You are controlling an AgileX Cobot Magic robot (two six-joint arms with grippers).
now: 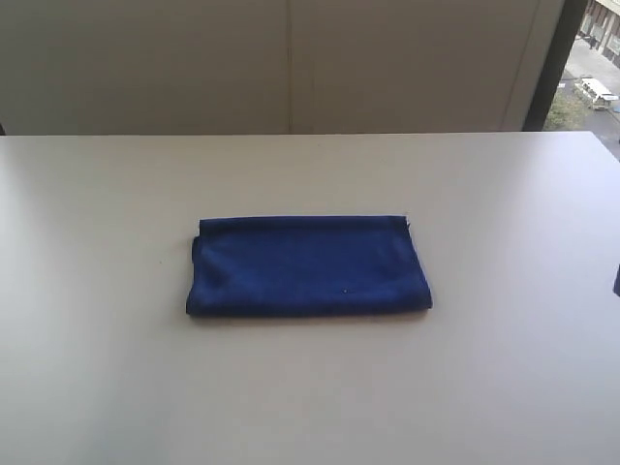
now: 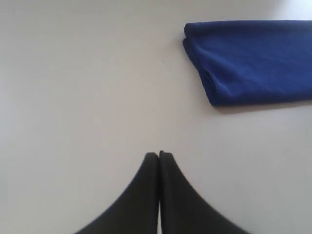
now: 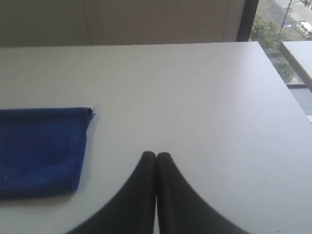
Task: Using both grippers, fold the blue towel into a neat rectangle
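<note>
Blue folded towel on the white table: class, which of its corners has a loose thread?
The far right corner of the deep-blue fuzzy towel in the exterior view; the other three show none.

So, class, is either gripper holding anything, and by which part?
Nothing: the left gripper and right gripper are shut, empty, apart from the blue towel.

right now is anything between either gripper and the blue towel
Nothing visible. Only bare table lies between the left gripper and the blue towel, and likewise for the right gripper.
</note>
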